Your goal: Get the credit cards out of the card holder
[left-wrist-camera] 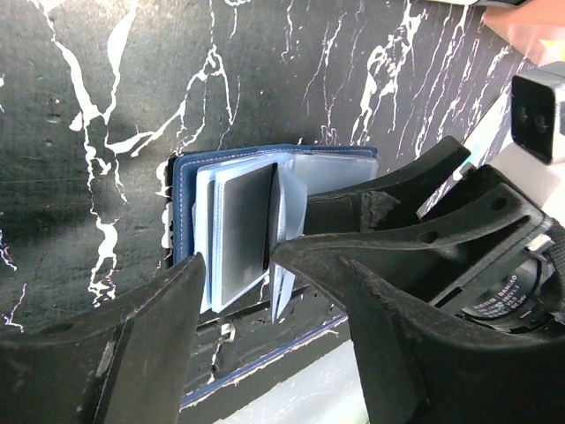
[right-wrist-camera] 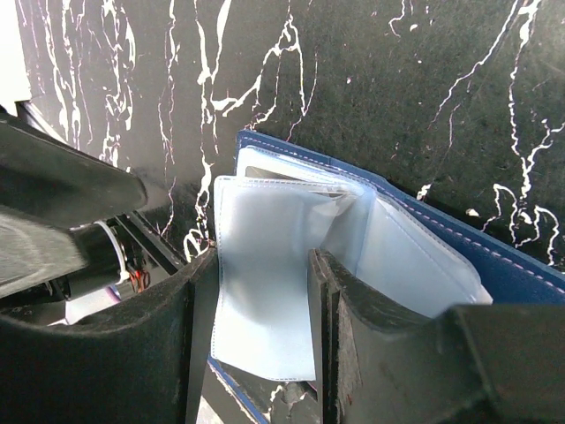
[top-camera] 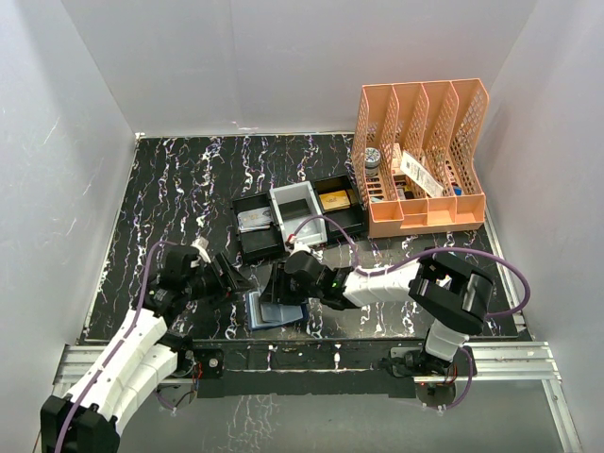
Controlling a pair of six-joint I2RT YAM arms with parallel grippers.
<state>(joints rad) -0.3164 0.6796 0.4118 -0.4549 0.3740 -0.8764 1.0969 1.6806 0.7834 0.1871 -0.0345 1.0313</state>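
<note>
Cover material: we find the card holder (left-wrist-camera: 184, 208) in navy leather-like skin with pale stitching, lying open and flat, its clear plastic sleeves fanned upward.
Contents: one of the credit cards (left-wrist-camera: 243, 231), thin, grey and rectangular, stands in a sleeve directly between the left fingertips.
Left gripper (left-wrist-camera: 237, 263): its black, rough-edged fingers flank the near end of that card. We cannot tell whether they press on it.
Right gripper (right-wrist-camera: 256, 261): clamped across one translucent sleeve leaf of the card holder, which fills the gap between its fingers. The navy cover runs on past its right finger.
Surface: the table (top-camera: 189, 189) is black with white marble veining, and a metal rail (top-camera: 311, 357) runs along its front edge.
Room: plain white walls (top-camera: 283, 57) close in three sides.
Surroundings: beyond both grippers stands a black compartment tray (top-camera: 279, 209) with a grey centre bin, and a tan block (top-camera: 335, 199) in its right bin. Farther right of the right gripper is a peach lattice file rack (top-camera: 425, 212).
Obstruction: the two grippers crowd the card holder from opposite sides, and each hides part of it from above.
</note>
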